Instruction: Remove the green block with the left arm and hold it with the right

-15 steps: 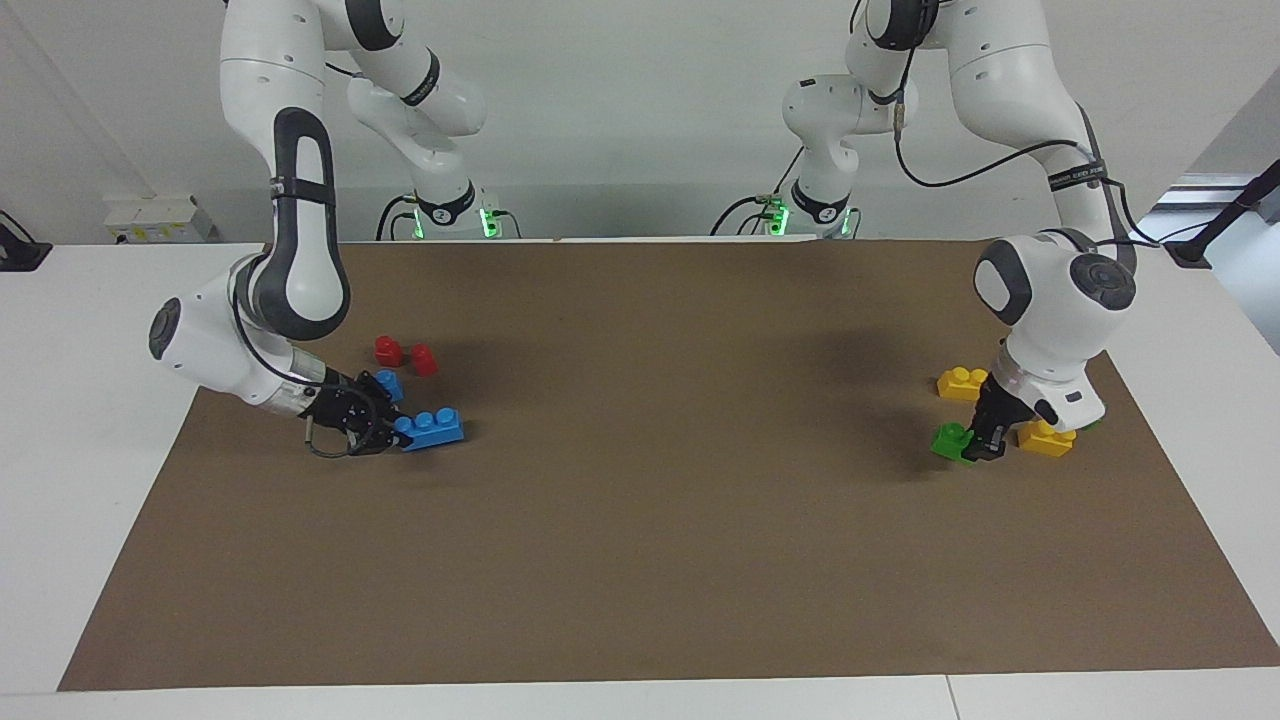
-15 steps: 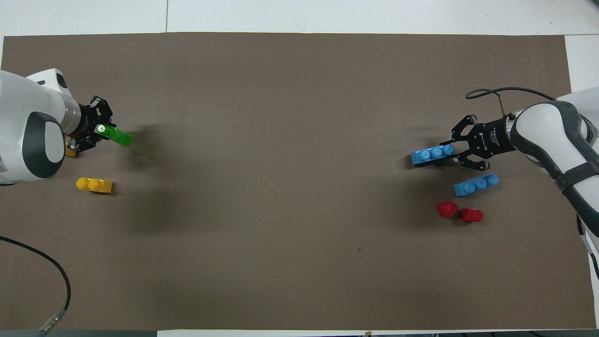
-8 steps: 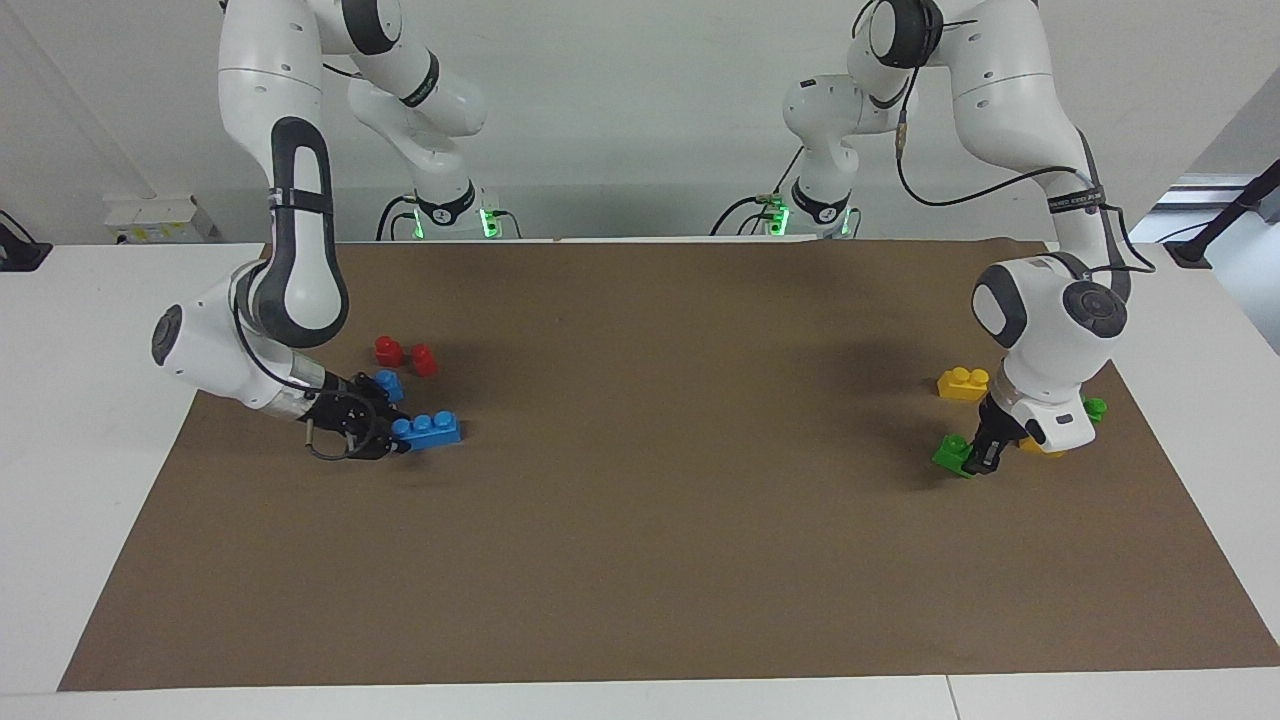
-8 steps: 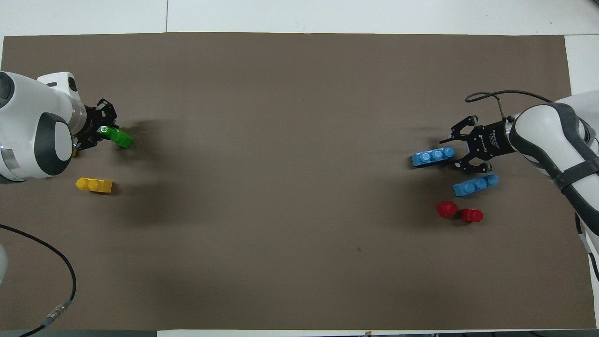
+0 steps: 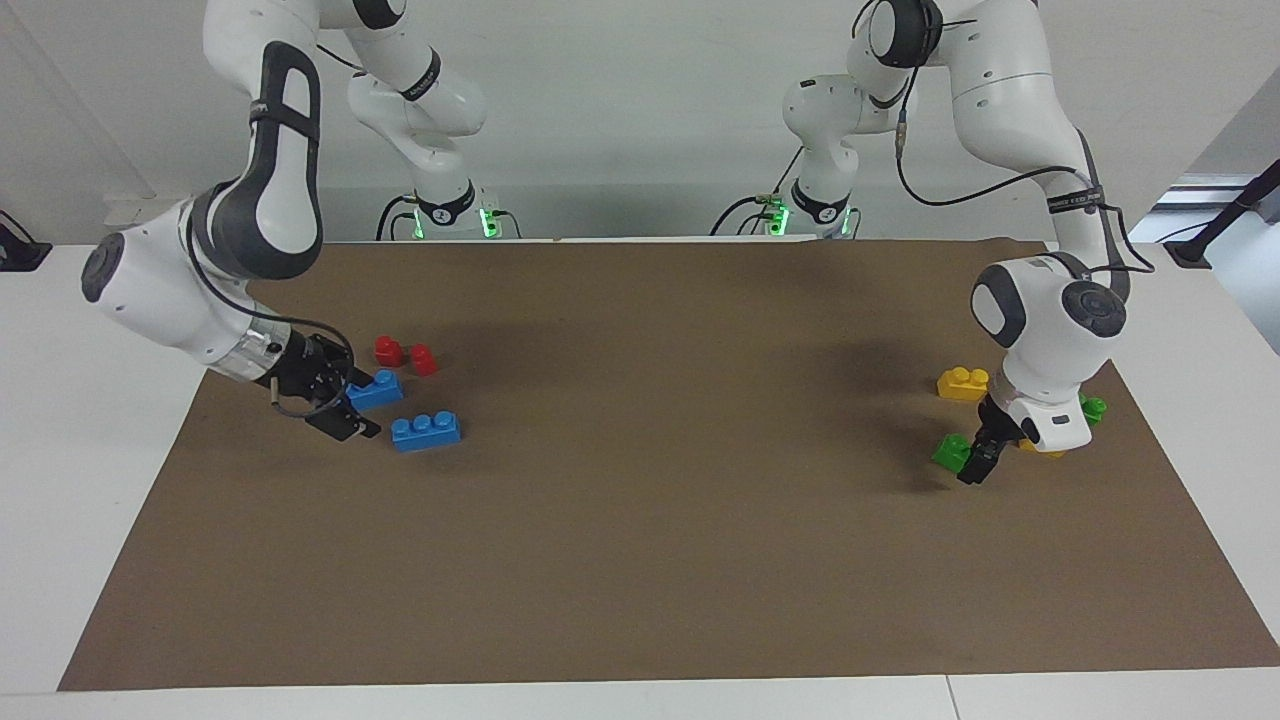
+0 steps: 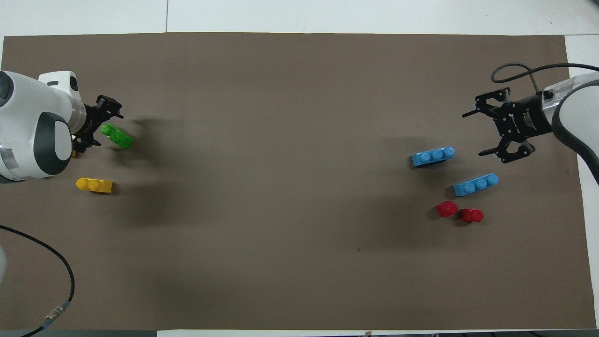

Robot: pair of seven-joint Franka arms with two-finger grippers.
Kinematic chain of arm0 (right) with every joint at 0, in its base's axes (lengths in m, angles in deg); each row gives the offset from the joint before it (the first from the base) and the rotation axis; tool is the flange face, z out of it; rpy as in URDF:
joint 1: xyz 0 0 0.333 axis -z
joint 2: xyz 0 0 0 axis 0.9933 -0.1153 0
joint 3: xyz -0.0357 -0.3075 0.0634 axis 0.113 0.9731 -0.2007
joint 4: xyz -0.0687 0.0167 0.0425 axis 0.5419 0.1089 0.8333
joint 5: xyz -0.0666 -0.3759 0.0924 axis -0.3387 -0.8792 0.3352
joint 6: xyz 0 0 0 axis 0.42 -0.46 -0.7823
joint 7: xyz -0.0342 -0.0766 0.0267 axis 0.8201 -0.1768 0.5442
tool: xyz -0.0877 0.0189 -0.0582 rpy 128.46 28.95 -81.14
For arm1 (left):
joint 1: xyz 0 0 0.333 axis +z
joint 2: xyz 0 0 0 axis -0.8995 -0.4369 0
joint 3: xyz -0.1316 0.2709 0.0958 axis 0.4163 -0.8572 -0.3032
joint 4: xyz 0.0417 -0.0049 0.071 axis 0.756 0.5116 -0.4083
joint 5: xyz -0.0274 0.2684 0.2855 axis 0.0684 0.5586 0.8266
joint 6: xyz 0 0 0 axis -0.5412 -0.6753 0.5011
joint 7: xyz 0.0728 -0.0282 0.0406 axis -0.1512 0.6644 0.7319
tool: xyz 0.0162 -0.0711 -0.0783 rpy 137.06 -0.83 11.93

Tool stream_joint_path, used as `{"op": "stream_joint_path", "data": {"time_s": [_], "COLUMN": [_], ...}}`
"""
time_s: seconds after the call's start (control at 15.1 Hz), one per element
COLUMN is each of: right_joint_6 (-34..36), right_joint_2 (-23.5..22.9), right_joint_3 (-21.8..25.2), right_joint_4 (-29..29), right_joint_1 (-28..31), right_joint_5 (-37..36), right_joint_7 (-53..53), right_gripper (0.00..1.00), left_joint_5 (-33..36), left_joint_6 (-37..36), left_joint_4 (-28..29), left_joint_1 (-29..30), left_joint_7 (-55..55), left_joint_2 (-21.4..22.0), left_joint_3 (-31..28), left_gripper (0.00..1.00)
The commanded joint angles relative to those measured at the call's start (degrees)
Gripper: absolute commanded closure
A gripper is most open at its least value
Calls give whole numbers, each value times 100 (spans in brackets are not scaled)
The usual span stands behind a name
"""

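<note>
The brown-covered surface (image 6: 299, 281) (white walls around) carries the green block (image 6: 117, 136) beside the spread left claw (image 6: 104, 122); right claw (image 6: 497, 126) spread

A bright lime-green plastic two-stud brick (image 6: 117, 135), a yellow plastic brick (image 6: 95, 185), two sky-blue three-stud plastic bricks (image 6: 433, 156) (image 6: 475, 184) and two small red plastic blocks (image 6: 447, 208) (image 6: 472, 215) lie on a plain matte brown paper mat (image 6: 290, 187).

The green block (image 6: 116, 135) lies just beside the left tool (image 6: 99, 122), near the left arm's end of the mat (image 6: 299, 187).
</note>
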Motion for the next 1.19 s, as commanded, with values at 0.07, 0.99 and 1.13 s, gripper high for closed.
{"op": "stream_joint_path", "data": {"time_s": [0.07,0.99,1.13], "right_joint_6": [865,1394,1429], "right_joint_2": [474,1143,1135], "right_joint_3": [-80,-150,-142], "right_joint_4": [436,964,964], "right_joint_1": [-170,-909,-812], "right_joint_5": [-709,-2328,-2302], "right_joint_7": [1018,4187,4195], "right_gripper": [0,0,0], "left_joint_5": [76,41,32], "left_joint_6": [-444,-3951,-3997], "left_joint_4": [-165,-1176,-1203], "left_joint_1": [-6,-59,-59], "left_joint_7": [-375,-4172,-4270], "left_joint_2": [552,2283,2380], "left_joint_3": [29,362,398], "left_gripper": [0,0,0]}}
